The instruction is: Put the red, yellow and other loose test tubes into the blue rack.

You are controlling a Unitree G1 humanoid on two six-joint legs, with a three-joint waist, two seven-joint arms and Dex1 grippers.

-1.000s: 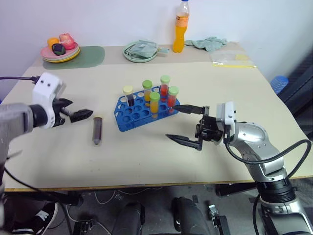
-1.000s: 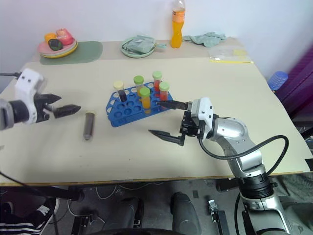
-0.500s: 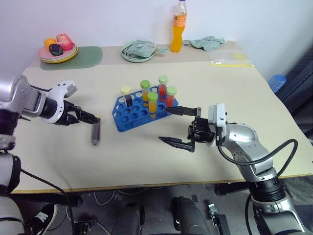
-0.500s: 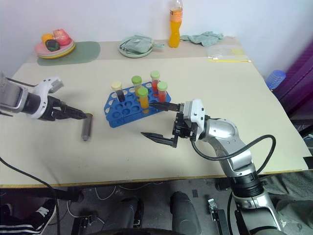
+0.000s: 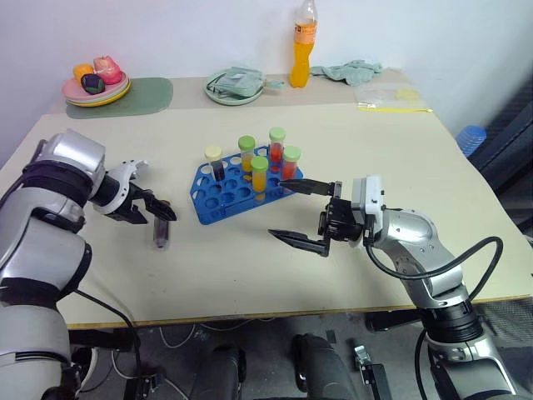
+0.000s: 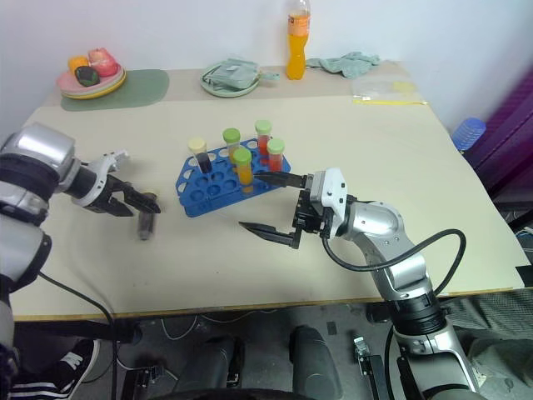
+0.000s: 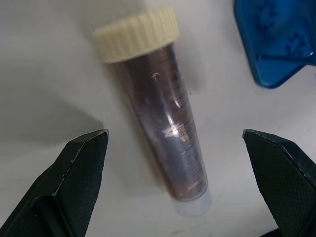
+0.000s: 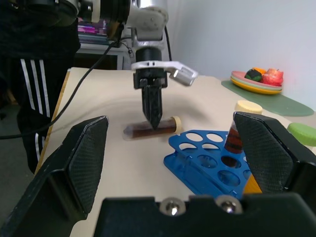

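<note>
A loose test tube (image 7: 163, 118) with dark brown liquid and a cream cap lies on the table left of the blue rack (image 5: 225, 197). My left gripper (image 5: 162, 213) points down over this tube, open, one finger on each side of it, and I cannot tell whether it touches. Several capped tubes stand in the rack: red (image 5: 277, 152), orange (image 5: 260, 177), and a dark one (image 5: 216, 164). My right gripper (image 5: 279, 209) hangs level just right of the rack, open and empty, pointing left.
At the back of the table are a stack of plates with fruit (image 5: 93, 83) on a green mat (image 5: 137, 92), a green plate with a cloth (image 5: 236, 86), an orange bottle (image 5: 306, 46), a crumpled cloth (image 5: 354, 73) and a plastic bag (image 5: 391, 98).
My left arm has swung down and in toward the loose tube, and its gripper has tipped from level to pointing down over it. The right arm has held still.
</note>
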